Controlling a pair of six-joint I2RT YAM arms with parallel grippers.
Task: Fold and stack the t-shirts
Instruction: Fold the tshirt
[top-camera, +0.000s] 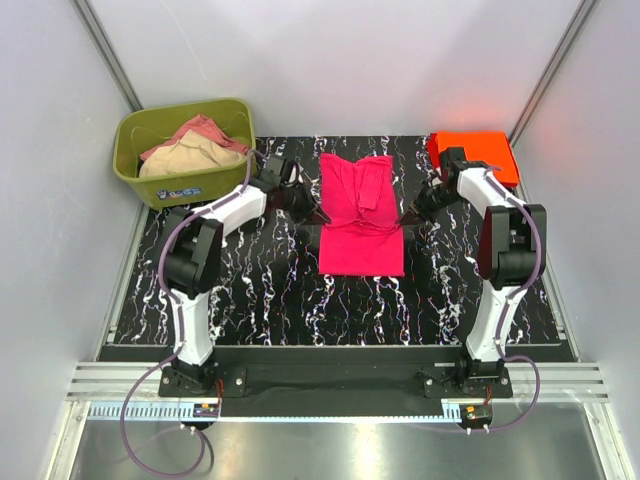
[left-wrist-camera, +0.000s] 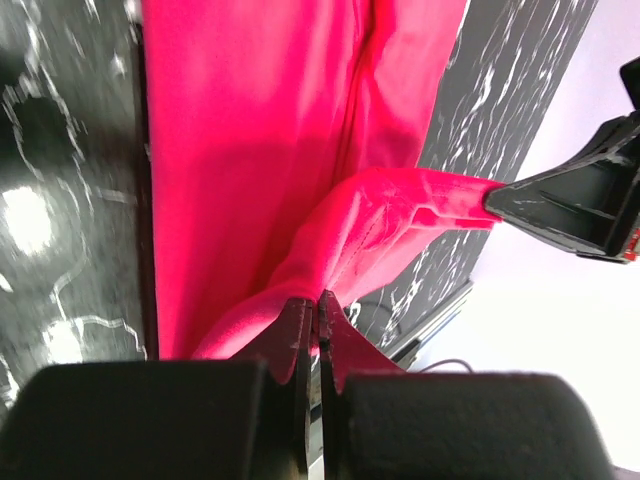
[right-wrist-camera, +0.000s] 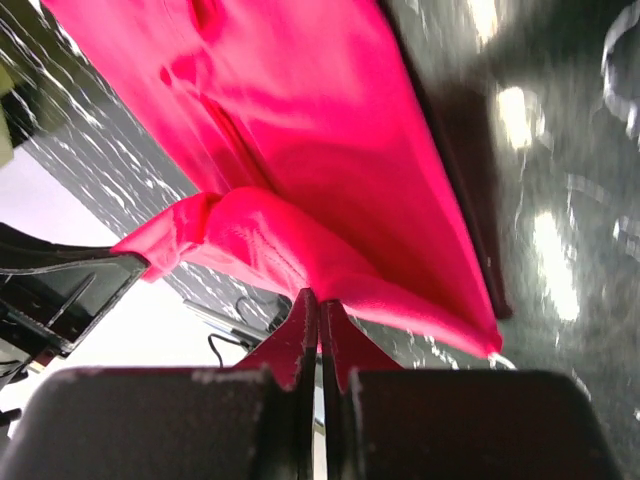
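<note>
Pinching opposite side edges of the hot pink t-shirt (top-camera: 360, 215), mid-table, with left gripper (left-wrist-camera: 317, 305) and right gripper (right-wrist-camera: 318, 305), fingers pressed tight on cloth. Orange-red t-shirt (top-camera: 478, 150) folded at far right corner. Cannot read the white label (top-camera: 190, 192) on the olive tub (top-camera: 150, 186).

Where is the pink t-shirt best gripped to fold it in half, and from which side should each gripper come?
The pink t-shirt lies flat as a narrow strip, so only its thin edges can be pinched. Probably grip the two long side edges about mid-length, the left gripper from the left, the right gripper from the right. Both are shut there now.
</note>
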